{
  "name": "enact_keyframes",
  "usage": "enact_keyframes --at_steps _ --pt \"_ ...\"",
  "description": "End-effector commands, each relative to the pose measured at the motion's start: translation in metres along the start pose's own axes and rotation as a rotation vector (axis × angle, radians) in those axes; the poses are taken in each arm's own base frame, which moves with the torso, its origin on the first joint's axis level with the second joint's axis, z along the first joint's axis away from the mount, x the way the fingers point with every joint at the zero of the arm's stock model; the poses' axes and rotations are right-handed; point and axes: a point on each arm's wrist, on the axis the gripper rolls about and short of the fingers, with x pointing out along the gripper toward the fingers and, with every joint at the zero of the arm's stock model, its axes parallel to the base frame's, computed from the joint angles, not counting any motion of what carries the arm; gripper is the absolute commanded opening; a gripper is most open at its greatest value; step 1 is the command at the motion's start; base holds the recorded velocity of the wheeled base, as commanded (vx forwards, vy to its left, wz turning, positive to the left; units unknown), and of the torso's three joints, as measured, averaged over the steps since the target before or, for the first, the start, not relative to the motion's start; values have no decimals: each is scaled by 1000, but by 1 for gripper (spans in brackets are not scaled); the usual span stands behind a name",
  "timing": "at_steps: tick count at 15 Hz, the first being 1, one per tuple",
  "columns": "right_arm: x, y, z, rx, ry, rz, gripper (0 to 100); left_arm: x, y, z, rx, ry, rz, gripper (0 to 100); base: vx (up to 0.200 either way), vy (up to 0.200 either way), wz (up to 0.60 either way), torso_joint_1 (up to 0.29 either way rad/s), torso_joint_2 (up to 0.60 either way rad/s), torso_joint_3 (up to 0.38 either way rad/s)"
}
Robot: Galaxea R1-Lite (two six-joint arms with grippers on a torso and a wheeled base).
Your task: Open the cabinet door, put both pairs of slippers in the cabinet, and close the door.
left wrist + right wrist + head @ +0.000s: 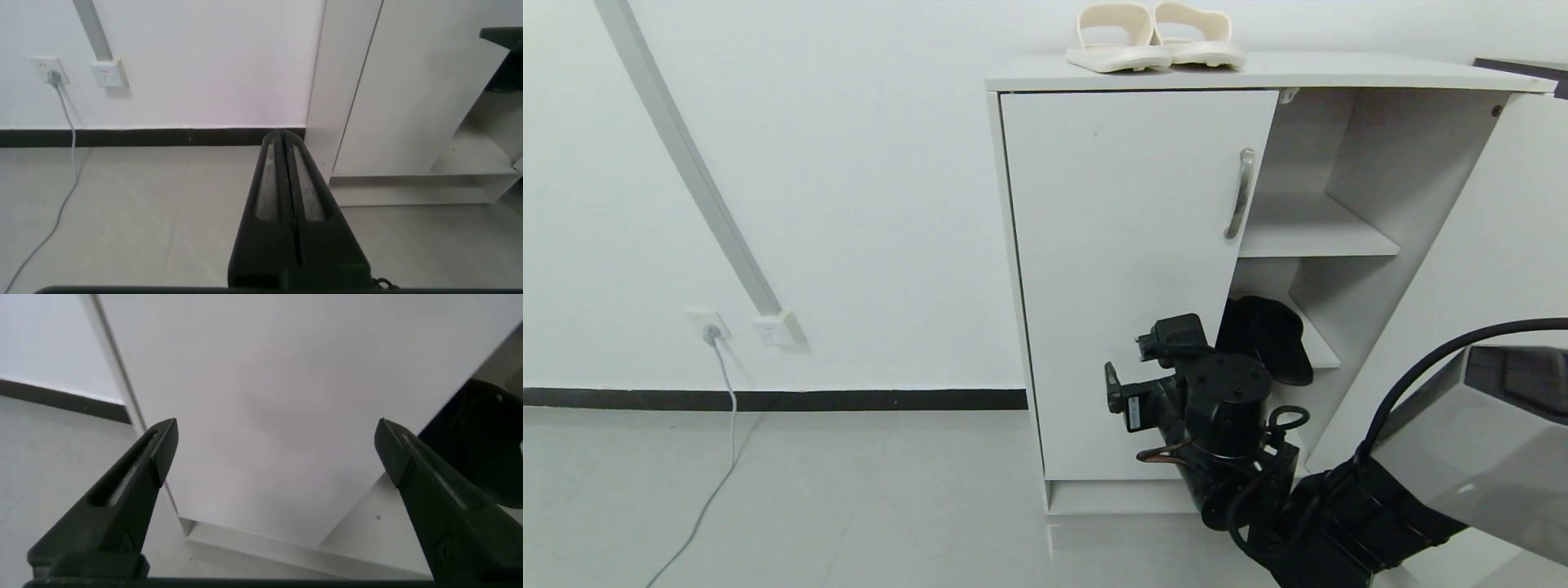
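A white cabinet [1339, 73] stands against the wall, its left door [1127, 269] shut and its right door [1494, 269] swung open. A cream pair of slippers [1156, 37] lies on its top. A black pair of slippers [1270, 335] rests on a lower shelf inside, partly hidden by my right wrist [1225, 400]. My right gripper [274, 429] is open and empty, close in front of the shut door's lower part, with a black slipper [490, 441] beside it. My left gripper [283, 143] is shut on nothing, low over the floor, pointing towards the cabinet's left corner [335, 163].
The upper shelf [1307, 233] inside the cabinet is bare. A metal handle [1241, 192] sits on the shut door. A wall socket [709, 327] with a grey cable trailing over the floor and a slanted conduit [686, 155] lie left of the cabinet, with open floor there.
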Motion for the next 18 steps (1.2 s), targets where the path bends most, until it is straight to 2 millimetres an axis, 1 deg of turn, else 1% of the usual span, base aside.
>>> enact_keyframes --at_steps 1,10,14,18 --pt "0 1 -2 -4 4 2 100 0 0 0 0 1 0 0 0 0 0 0 0 0" --pt "0 1 -2 -6 5 2 100 0 0 0 0 1 0 0 0 0 0 0 0 0" --pt "1 2 -5 -10 10 3 100 0 0 0 0 1 0 0 0 0 0 14 -214 -303" --pt "1 2 -5 -10 10 3 100 0 0 0 1 1 0 0 0 0 0 55 -522 -364"
